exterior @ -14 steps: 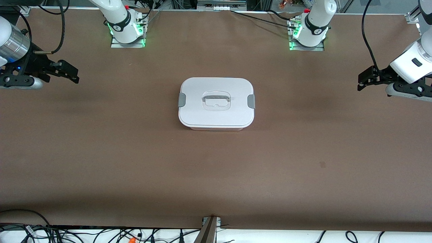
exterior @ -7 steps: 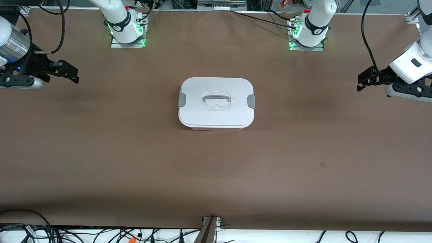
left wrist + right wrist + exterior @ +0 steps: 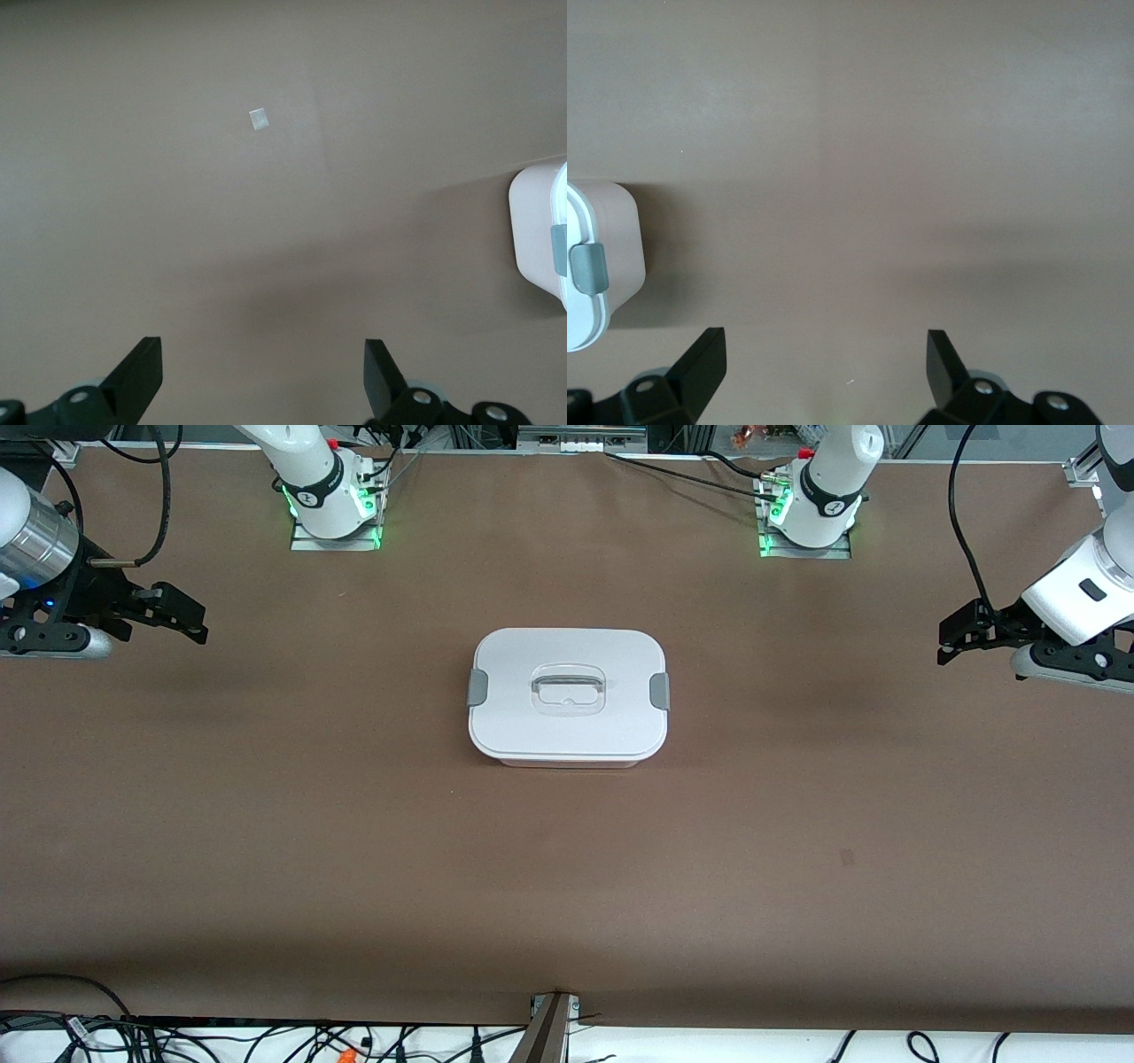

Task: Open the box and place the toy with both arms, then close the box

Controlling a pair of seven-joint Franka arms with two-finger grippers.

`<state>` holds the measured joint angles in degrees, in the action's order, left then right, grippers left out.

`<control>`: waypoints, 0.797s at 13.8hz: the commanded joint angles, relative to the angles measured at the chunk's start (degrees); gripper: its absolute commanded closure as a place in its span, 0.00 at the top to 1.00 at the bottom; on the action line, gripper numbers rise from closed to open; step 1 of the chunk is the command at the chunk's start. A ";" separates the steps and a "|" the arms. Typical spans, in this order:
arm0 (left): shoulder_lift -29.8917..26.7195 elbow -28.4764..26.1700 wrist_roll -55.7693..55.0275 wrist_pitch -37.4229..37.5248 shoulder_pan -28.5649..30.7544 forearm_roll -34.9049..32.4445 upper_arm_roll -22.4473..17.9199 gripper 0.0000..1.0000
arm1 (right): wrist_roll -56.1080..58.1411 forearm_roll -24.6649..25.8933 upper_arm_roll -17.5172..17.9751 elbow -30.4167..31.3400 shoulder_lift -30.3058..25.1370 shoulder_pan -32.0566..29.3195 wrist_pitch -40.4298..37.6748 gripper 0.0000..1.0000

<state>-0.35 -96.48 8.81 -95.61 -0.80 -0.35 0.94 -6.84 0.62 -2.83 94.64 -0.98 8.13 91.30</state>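
Observation:
The box (image 3: 568, 696) stands in the middle of the brown table with its white lid on, grey clips at both ends and a clear handle on top. Its corner also shows in the left wrist view (image 3: 537, 228) and in the right wrist view (image 3: 602, 266). The toy is out of view. My left gripper (image 3: 948, 638) is open and empty above the table at the left arm's end. My right gripper (image 3: 190, 622) is open and empty above the table at the right arm's end. Both are well apart from the box.
The two arm bases (image 3: 332, 500) (image 3: 811, 509) stand at the table's edge farthest from the front camera. A small pale mark (image 3: 259, 118) lies on the table under the left wrist. Cables (image 3: 266, 1041) run along the table's nearest edge.

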 commanded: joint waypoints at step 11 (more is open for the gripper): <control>3.07 5.08 -0.46 2.53 -0.87 0.79 -0.33 1.00 | -0.01 -0.27 0.20 -0.95 0.19 -0.48 -1.22 1.00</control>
<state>1.28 -94.12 8.80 -95.24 -0.93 -0.35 0.98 -6.84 0.62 -2.84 94.64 -0.98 8.13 91.21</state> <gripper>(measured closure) 0.000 0.000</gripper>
